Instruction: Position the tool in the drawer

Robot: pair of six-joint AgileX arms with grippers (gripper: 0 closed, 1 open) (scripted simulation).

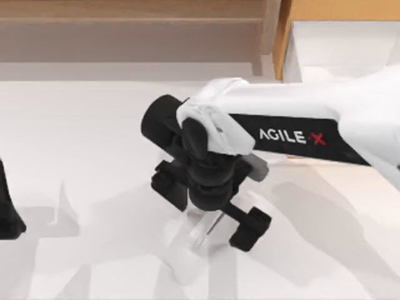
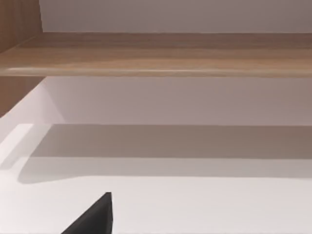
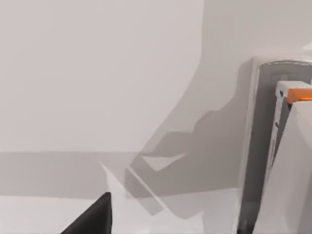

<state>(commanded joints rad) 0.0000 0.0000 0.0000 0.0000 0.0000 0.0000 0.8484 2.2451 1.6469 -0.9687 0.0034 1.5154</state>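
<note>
On the white desk point(image 1: 75, 144), towards its near middle, the tool point(image 1: 211, 229) is seen as a thin silvery sliver lying between the two black finger blocks of the right gripper point(image 1: 209, 214). This gripper is pointed down at the desk and is released, its jaws spread wide to either side of the tool; whether either one touches the tool cannot be told. The right arm point(image 1: 294, 125), white and marked AGILE-X, is stretched in from the right side across the desk. The left arm point(image 1: 7, 212) is parked at the left edge. Farther back, the pale grey-brown shelf unit point(image 1: 125, 25) is set along the far left, and the drawer point(image 1: 337, 9), with its orange-brown wood and white interior, is placed at the far right, well apart from the tool.
</note>
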